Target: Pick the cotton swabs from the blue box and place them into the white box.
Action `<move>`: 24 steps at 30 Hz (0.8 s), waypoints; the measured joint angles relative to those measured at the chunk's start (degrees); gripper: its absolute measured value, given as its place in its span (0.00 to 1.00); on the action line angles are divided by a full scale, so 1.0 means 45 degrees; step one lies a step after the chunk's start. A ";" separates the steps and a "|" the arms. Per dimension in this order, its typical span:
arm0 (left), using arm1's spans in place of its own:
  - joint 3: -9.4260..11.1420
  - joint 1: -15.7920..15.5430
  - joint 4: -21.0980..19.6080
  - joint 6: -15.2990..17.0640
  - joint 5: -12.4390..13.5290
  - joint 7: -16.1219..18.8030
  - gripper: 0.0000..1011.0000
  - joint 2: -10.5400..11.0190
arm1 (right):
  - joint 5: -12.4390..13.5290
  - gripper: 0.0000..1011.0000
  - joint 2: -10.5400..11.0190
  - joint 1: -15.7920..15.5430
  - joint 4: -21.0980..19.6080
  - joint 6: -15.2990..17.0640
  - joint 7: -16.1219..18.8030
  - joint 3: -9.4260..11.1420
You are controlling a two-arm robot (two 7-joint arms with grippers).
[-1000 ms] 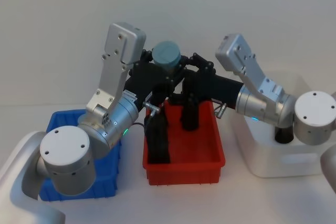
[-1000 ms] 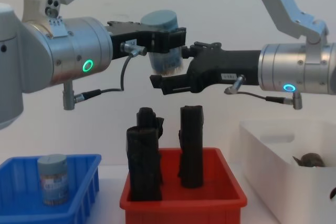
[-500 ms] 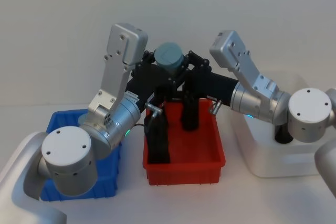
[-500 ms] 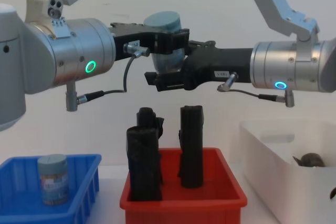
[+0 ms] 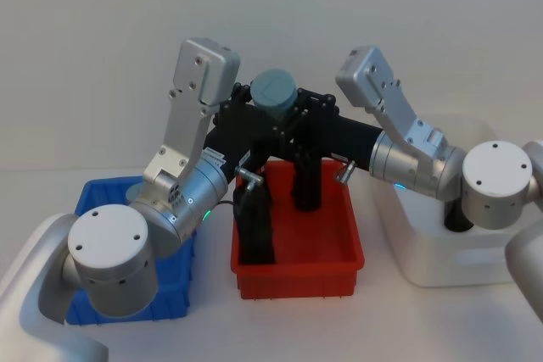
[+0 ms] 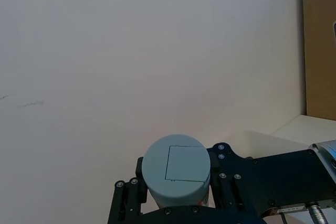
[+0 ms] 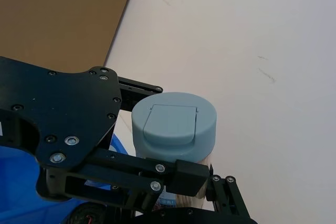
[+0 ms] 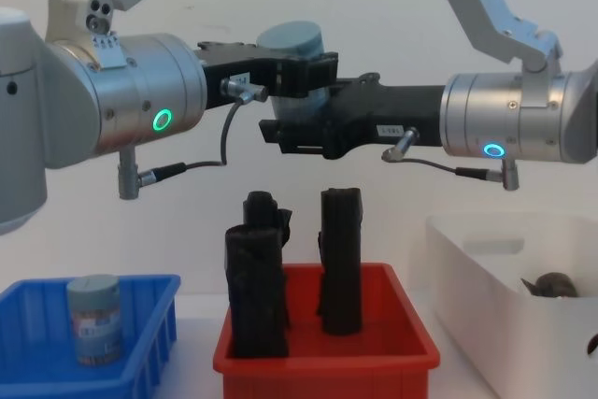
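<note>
One cotton swab tub (image 5: pixel 272 91) with a grey-blue lid (image 8: pixel 291 42) hangs high above the red bin. My left gripper (image 5: pixel 265 113) is shut on it. My right gripper (image 8: pixel 294 133) has come in from the other side and is closing around the tub's lower body, seen close in the right wrist view on the tub (image 7: pixel 173 124). A second tub of cotton swabs (image 8: pixel 93 318) stands upright in the blue box (image 8: pixel 140 338) at the left. The white box (image 8: pixel 495 320) sits at the right.
A red bin (image 8: pixel 327 357) between the two boxes holds three tall black rolls (image 8: pixel 257 273) (image 8: pixel 339 259) standing right under both grippers. A dark object (image 8: pixel 551 285) lies inside the white box.
My right gripper has begun to close on the tub held by my left gripper. The left arm and the tub have stayed nearly still.
</note>
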 joint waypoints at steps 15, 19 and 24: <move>0.0005 0.0003 -0.0007 0.0005 -0.0002 -0.0012 0.88 -0.0008 | 0.0029 0.62 -0.0017 0.0025 0.0025 0.0028 -0.0024 -0.0021; 0.0004 0.0003 -0.0006 0.0005 -0.0001 -0.0012 0.96 -0.0008 | 0.0034 0.62 -0.0002 0.0025 0.0027 0.0048 -0.0091 -0.0022; 0.0001 0.0003 -0.0006 0.0004 -0.0002 -0.0012 0.99 -0.0007 | 0.0033 0.62 0.0042 -0.0035 -0.0002 0.0135 -0.0300 0.0000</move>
